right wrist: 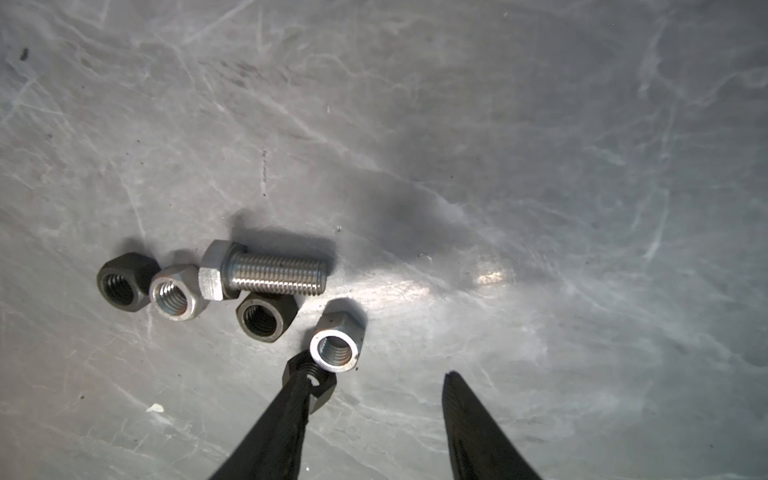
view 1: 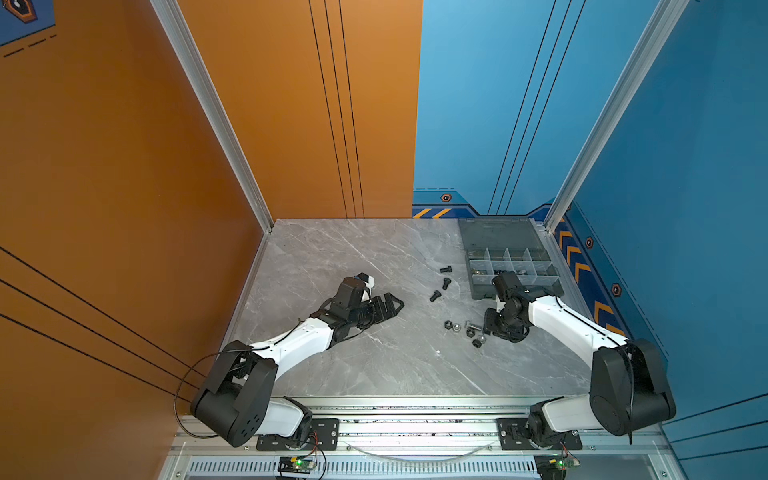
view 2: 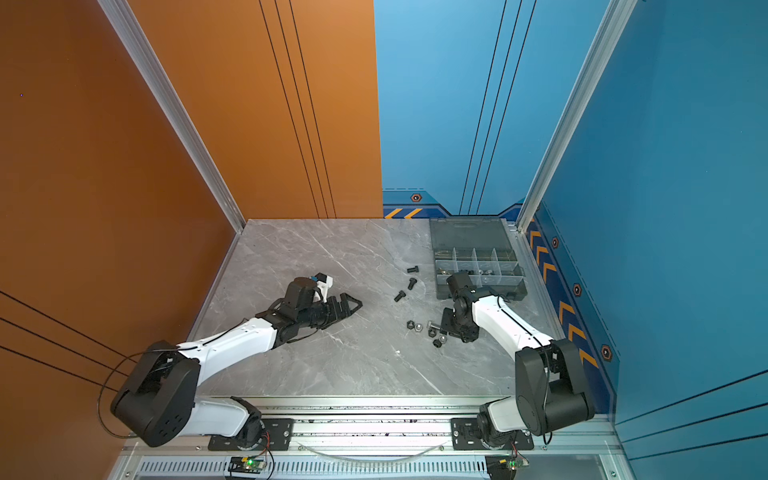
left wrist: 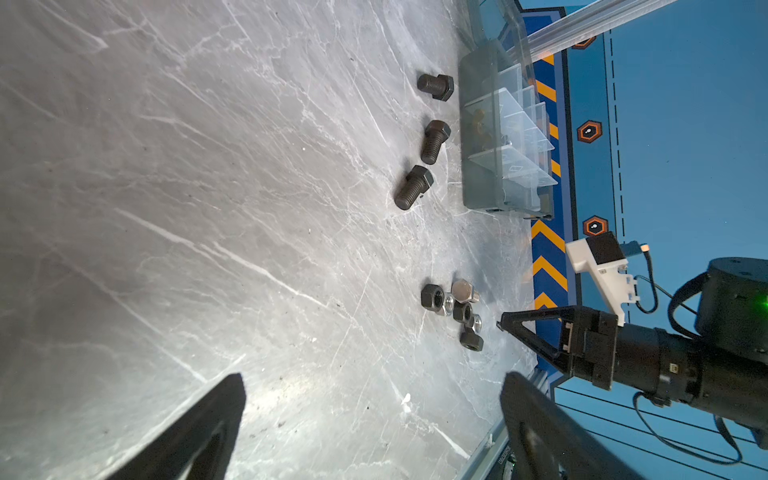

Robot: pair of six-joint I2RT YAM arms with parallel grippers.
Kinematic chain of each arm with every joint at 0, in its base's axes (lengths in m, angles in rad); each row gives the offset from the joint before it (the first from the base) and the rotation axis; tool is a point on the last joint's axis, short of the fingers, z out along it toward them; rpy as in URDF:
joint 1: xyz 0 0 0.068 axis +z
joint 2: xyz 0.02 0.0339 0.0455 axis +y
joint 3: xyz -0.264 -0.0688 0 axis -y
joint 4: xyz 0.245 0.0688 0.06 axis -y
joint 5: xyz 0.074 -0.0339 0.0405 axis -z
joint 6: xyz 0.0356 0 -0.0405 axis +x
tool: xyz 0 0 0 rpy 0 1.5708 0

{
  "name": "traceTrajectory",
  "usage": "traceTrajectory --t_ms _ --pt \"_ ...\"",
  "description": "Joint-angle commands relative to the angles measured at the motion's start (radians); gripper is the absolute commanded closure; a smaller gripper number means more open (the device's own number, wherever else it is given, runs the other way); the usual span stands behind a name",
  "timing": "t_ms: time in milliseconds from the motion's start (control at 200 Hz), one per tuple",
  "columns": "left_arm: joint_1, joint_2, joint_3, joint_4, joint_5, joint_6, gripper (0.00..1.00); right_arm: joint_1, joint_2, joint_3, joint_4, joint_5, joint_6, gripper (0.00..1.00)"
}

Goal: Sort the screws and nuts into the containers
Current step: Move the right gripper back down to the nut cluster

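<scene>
in both top views the smoky grey organizer box (view 1: 478,289) sits at the far right corner of the marble table (view 1: 353,257), its lid (view 1: 498,235) lying open flat behind it. three black bolts (view 1: 446,283) lie loose on the table just left of the box. nearer the front, a small cluster of nuts (view 1: 453,326) and one silver bolt (view 1: 468,325) lies just beside the right gripper (view 1: 487,328), which points down at the table. the left gripper (view 1: 392,305) is low over the middle of the table, well apart from all the hardware.

in the left wrist view its fingers (left wrist: 216,415) stand wide apart with nothing between them. the black bolts (left wrist: 434,141) lie on their sides in a row near the box wall (left wrist: 478,166).

in the right wrist view the right gripper (right wrist: 378,372) is partly open over bare table and holds nothing. one fingertip (right wrist: 297,390) overlaps a black nut (right wrist: 325,387), and a silver nut (right wrist: 336,345) leans against that nut. the silver bolt (right wrist: 266,272) lies on its side among the other nuts.
</scene>
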Motion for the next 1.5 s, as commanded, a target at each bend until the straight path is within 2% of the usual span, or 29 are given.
traceTrajectory --t_ms 0,441,716,1161,1497 --pt "-0.003 0.000 0.001 0.004 0.013 -0.004 0.02 0.021 0.002 -0.012 0.036 0.051 0.046 0.45" --pt "-0.004 0.013 0.006 0.005 0.011 -0.005 0.02 0.087 0.087 0.006 0.098 0.048 0.094 0.44" --pt "-0.006 0.018 0.006 0.004 0.010 -0.006 0.02 0.087 0.117 -0.002 0.107 0.068 0.095 0.44" --pt "-0.005 0.024 0.003 0.011 0.014 -0.006 0.02 0.088 0.098 -0.042 0.116 0.064 0.097 0.46" --pt "-0.005 0.021 0.001 0.013 0.013 -0.007 0.02 0.067 0.058 -0.081 0.161 -0.014 0.096 0.47"
